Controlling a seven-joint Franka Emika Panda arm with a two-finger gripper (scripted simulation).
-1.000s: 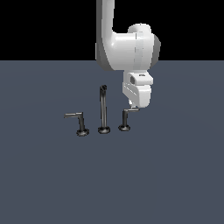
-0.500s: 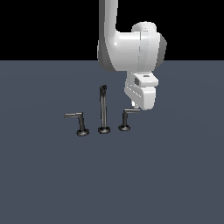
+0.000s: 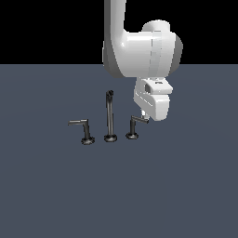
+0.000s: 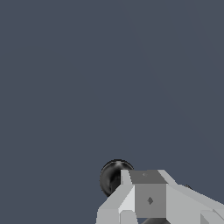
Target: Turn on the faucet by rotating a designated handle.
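Observation:
The faucet is a dark shiny three-piece set on the grey floor. Its tall thin spout (image 3: pixel 109 116) stands in the middle. The handle (image 3: pixel 135 124), with its arm jutting to the exterior view's right, stands right of the spout. The mirror-image handle (image 3: pixel 83 128) stands left of it. My gripper (image 3: pixel 144 113) hangs under the white hand, right at the tip of the handle's arm. In the wrist view the fingers (image 4: pixel 146 176) form one block with no gap, so the gripper looks shut on nothing. A dark round base (image 4: pixel 112 176) shows beside them.
The big white arm body (image 3: pixel 144 51) hangs above and behind the faucet. The flat grey floor (image 3: pixel 186 186) spreads all around the set, with a black background beyond it.
The hand has moved a little to the exterior view's right and lower, closer to the handle's arm tip. The handle's arm has turned a little; the other faucet parts look unmoved.

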